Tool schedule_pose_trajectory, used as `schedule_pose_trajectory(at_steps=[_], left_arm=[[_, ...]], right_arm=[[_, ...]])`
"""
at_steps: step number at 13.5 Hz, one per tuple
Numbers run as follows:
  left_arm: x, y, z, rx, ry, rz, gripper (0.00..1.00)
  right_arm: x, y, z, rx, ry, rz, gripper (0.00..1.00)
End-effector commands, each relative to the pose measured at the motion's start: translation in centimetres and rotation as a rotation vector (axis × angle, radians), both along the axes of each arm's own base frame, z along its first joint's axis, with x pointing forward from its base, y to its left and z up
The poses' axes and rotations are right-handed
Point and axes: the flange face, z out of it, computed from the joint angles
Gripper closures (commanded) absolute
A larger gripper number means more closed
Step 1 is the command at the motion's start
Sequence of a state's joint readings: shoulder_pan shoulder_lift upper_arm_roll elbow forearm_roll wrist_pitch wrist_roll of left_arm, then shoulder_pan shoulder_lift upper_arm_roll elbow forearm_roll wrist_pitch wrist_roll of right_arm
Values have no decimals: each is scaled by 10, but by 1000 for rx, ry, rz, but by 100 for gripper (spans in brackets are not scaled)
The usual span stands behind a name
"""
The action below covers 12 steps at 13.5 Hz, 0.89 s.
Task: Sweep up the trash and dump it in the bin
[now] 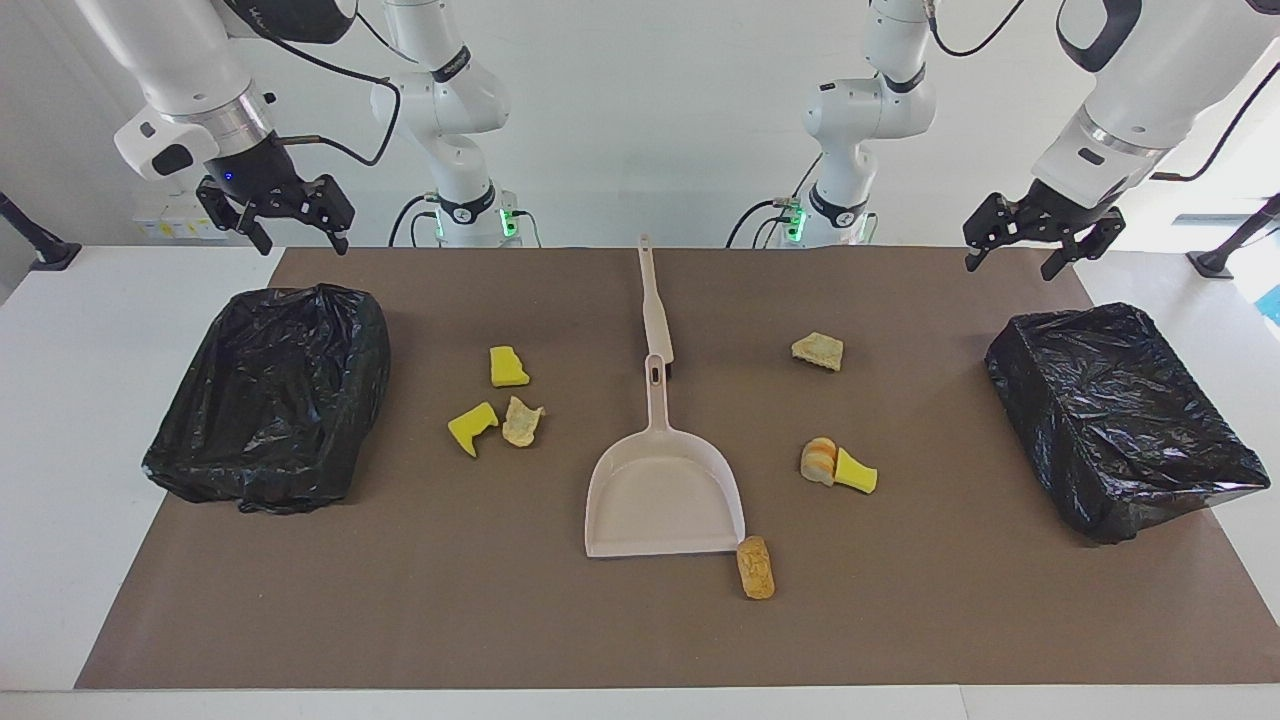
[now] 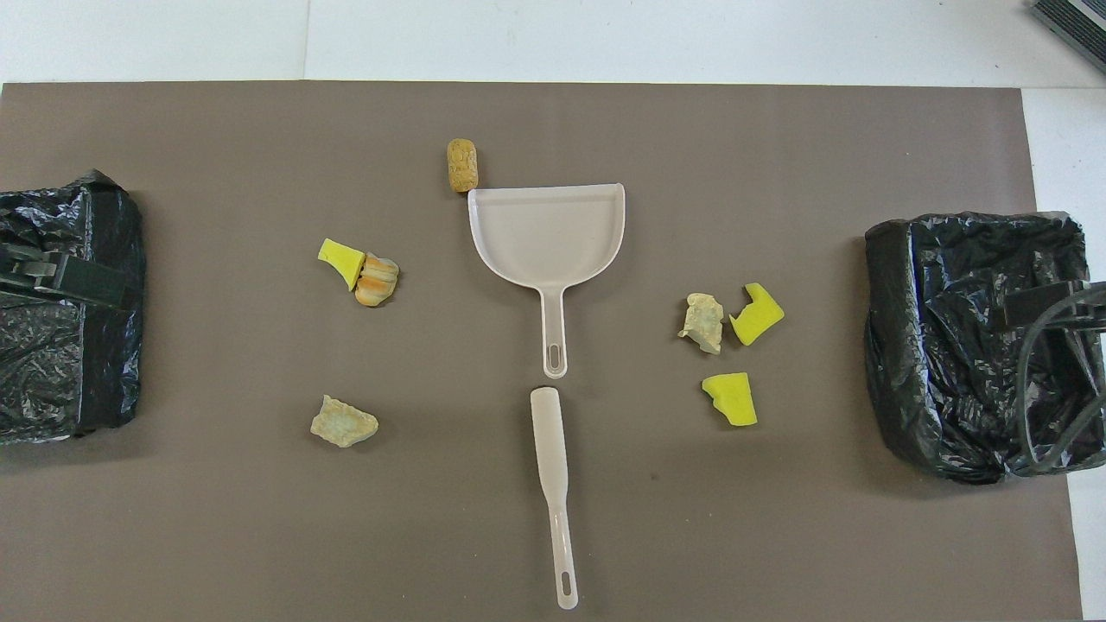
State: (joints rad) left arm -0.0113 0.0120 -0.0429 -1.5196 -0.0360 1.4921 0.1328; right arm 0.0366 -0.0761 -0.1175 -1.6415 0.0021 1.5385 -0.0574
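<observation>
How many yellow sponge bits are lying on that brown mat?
3. Two lie toward the right arm's end, beside a pale scrap; one touches a striped scrap toward the left arm's end. None seems hidden.

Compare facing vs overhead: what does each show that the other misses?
Facing only: both arms and their bases, with the left gripper and right gripper open, raised at the robots' edge of the table, each near its own bin.
Overhead only: the brush plainly separate from the dustpan's handle; the facing view overlaps them.
Shared: both black-bagged bins, the brown mat, the dustpan, and all seven trash scraps, one tan piece touching the pan's lip.
</observation>
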Motion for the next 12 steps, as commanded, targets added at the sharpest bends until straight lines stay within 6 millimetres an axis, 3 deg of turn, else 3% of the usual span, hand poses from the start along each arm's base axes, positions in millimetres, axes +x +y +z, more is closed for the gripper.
schedule_pose_trajectory(at_steps=[1, 9, 12], left_arm=[[-2, -1, 6, 10, -2, 1, 0], [-11, -4, 2, 1, 7, 3, 0], [-24, -14, -14, -49, -11, -1, 0]], right_arm=[[-2, 1, -8, 6, -4, 13, 0], [-5, 1, -12, -15, -12, 30, 0], [-7, 6, -13, -16, -16, 37, 0]])
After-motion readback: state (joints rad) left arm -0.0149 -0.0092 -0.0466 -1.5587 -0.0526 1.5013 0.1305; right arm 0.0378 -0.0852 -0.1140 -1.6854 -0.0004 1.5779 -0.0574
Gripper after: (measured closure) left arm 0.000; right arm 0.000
